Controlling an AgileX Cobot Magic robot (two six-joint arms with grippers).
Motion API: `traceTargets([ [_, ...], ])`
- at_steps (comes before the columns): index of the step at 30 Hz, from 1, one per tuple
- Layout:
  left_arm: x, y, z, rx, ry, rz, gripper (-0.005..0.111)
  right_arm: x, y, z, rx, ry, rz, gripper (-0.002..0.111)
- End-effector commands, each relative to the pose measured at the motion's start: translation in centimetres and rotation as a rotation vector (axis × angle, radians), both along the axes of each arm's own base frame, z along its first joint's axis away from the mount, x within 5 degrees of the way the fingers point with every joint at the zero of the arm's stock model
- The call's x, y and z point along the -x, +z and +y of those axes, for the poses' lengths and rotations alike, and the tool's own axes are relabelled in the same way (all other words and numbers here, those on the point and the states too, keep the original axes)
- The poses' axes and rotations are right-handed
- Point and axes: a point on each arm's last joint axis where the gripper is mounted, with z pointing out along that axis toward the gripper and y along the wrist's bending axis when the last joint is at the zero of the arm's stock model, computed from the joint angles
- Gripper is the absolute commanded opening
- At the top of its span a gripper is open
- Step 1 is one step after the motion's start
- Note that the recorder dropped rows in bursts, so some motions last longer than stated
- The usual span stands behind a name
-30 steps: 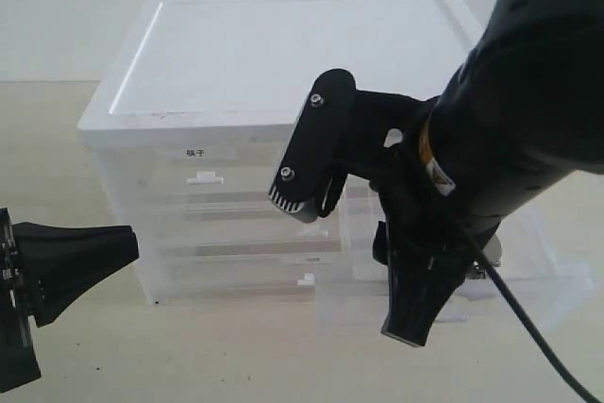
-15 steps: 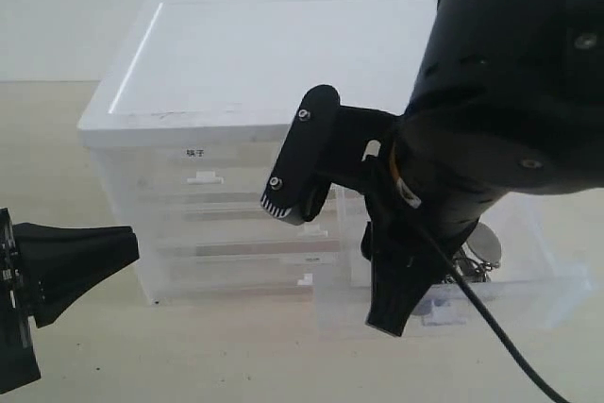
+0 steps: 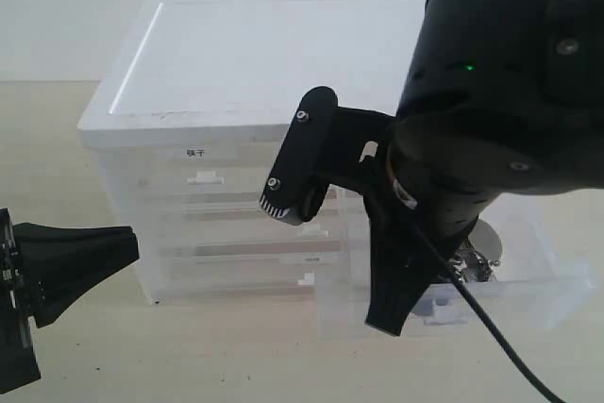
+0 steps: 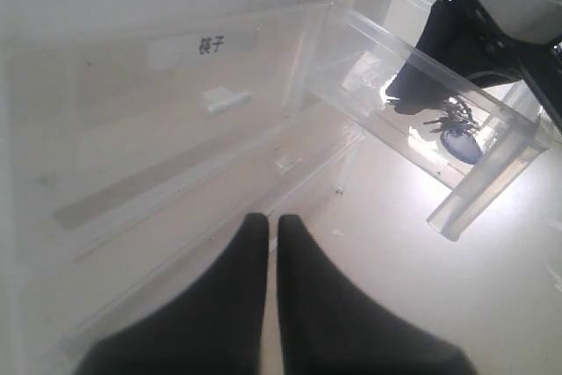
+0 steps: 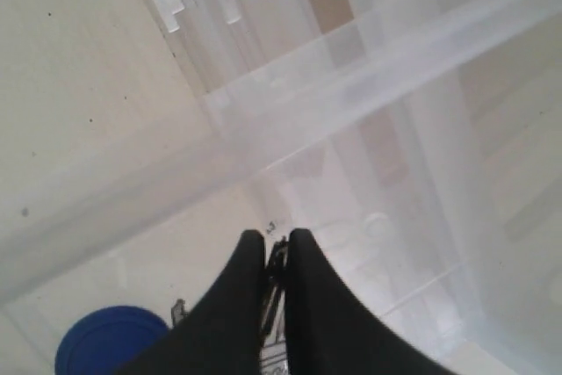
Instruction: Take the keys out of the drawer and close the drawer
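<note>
The drawer point(image 3: 528, 294) stands pulled out of the cabinet's right side, its white tab handle point(image 3: 442, 313) facing front. Inside its walls my right gripper point(image 5: 277, 239) is shut on the keys point(image 5: 276, 280), whose metal shows between the fingertips, with the round blue tag point(image 5: 105, 342) beside them. In the exterior view the keys point(image 3: 475, 260) and grey disc point(image 3: 487, 238) lie in the drawer just right of the right arm. The left wrist view shows the keys point(image 4: 450, 118) and blue tag point(image 4: 462, 145) through the drawer wall point(image 4: 413, 85). My left gripper point(image 3: 127, 243) is shut on nothing, low at the left, in front of the cabinet.
The cabinet point(image 3: 283, 54) has a white top and translucent drawers. Its upper left drawer carries a white label with dark characters point(image 3: 195, 153); full-width drawers sit below. The right arm's bulk point(image 3: 510, 92) covers the cabinet's right part. The beige table point(image 3: 189, 356) lies in front.
The right arm has swung left and lower over the open drawer, and the keys with the grey disc now show beside it. The left gripper has not moved.
</note>
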Motion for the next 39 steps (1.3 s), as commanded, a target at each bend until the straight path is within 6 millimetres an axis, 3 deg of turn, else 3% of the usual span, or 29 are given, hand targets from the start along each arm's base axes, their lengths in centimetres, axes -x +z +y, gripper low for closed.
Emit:
traceTargets([
  [1,0.0,0.0,0.0,0.012,-0.009,0.006,0.005,0.2,1.2,-0.8,-0.009,0.005,-0.049,0.000],
  [8,0.0,0.0,0.0,0.012,-0.009,0.006,0.005,1.1,4.3,-2.5,-0.099,0.002,-0.121,0.000],
  [14,0.0,0.0,0.0,0.012,-0.009,0.006,0.005,2.2,4.3,-2.7,-0.161,-0.035,-0.014,0.003],
  [16,0.0,0.0,0.0,0.012,-0.009,0.006,0.005,2.2,3.9,-2.5,-0.160,-0.050,0.011,0.015],
  [20,0.1,-0.1,-0.1,0.012,-0.020,0.016,0.005,1.9,3.3,-2.2,-0.154,-0.103,0.015,0.062],
  [22,0.1,-0.1,-0.1,0.011,-0.021,0.016,0.005,1.7,3.1,-2.1,-0.149,-0.111,0.006,0.070],
  [26,0.1,-0.1,-0.1,0.013,-0.020,0.018,0.005,0.7,2.6,-2.0,-0.123,-0.182,-0.078,0.054],
  [31,0.1,-0.1,-0.1,0.018,-0.019,0.026,0.005,0.1,1.3,-0.9,-0.129,-0.189,-0.067,0.055],
  [36,0.2,-0.1,-0.1,0.016,-0.022,0.025,0.005,-1.5,0.6,-2.1,-0.142,-0.291,-0.017,0.055],
  [39,0.2,-0.1,-0.1,0.016,-0.022,0.025,0.005,-2.0,0.4,-2.4,-0.183,-0.325,0.006,0.044],
])
